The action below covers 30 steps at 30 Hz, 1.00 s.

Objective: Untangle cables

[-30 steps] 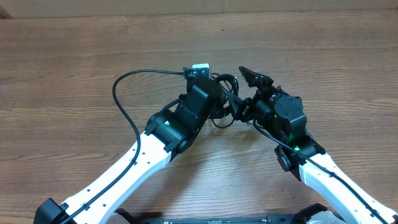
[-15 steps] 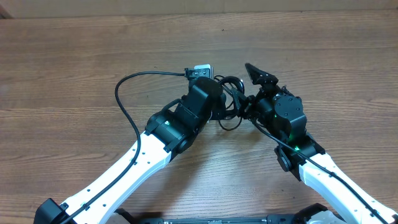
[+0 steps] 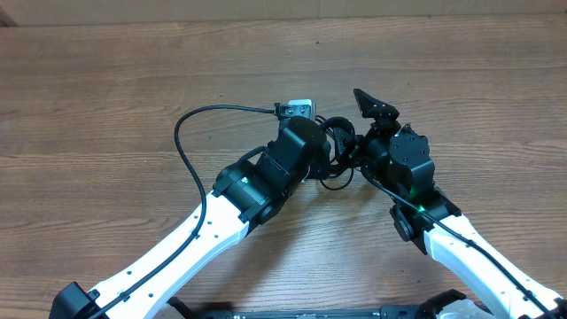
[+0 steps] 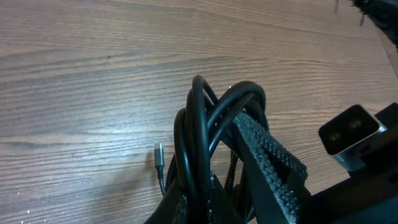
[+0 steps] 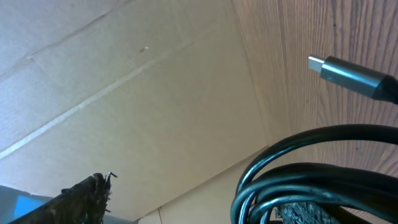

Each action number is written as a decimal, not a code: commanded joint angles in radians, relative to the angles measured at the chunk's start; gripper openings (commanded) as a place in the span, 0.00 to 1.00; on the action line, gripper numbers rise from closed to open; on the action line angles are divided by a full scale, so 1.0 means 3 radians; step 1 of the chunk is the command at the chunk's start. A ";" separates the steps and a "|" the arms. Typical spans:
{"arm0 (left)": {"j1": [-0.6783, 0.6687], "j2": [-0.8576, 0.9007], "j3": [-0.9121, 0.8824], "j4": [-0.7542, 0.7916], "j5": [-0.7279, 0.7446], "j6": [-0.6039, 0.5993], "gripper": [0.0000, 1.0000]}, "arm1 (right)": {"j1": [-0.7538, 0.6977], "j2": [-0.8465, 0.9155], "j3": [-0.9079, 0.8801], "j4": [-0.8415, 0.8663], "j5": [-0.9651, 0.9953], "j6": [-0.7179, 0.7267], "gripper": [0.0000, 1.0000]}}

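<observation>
The cables form a small coil of black cords in the middle of the table, between my two grippers. My left gripper is shut on the coil, and the left wrist view shows the cords rising out of its fingers. A silver plug tip hangs in the air beside them. My right gripper is open. One ridged finger passes through the loops, and the other finger stands free in the air. A second plug tip hangs above the loops.
A thicker black wire fixed to the left arm loops out over the wood to the left. The right arm's wrist camera sits close beside the coil. Bare wooden table surrounds the arms.
My left gripper has carried the coil a little to the right. The right gripper has opened slightly wider, and its free finger has shifted right.
</observation>
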 commanded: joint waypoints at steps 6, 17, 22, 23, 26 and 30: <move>-0.0023 -0.0024 0.0097 0.0169 0.0771 0.1204 0.04 | -0.0088 0.0020 0.0061 -0.0057 0.0053 0.0191 0.70; -0.0011 -0.0024 0.0097 0.0076 0.0787 0.1470 0.04 | -0.0089 0.0020 0.0061 -0.0245 -0.0003 -0.0497 0.04; 0.0267 -0.0036 0.0098 0.0075 0.0364 0.1128 0.31 | -0.0103 0.0019 0.0061 -0.0230 -0.0066 -0.1151 0.04; 0.0354 -0.0043 0.0098 0.0075 0.0379 0.1030 0.47 | -0.0117 0.0019 0.0061 -0.0228 -0.0092 -0.1227 0.04; 0.0769 -0.0052 0.0098 0.0097 0.0851 0.0732 0.62 | -0.0184 0.0019 0.0061 -0.0217 -0.0237 -0.1509 0.04; 0.1467 -0.0051 0.0097 0.0163 0.2828 0.1385 0.70 | -0.0445 0.0019 0.0062 -0.0139 -0.0801 -0.2046 0.04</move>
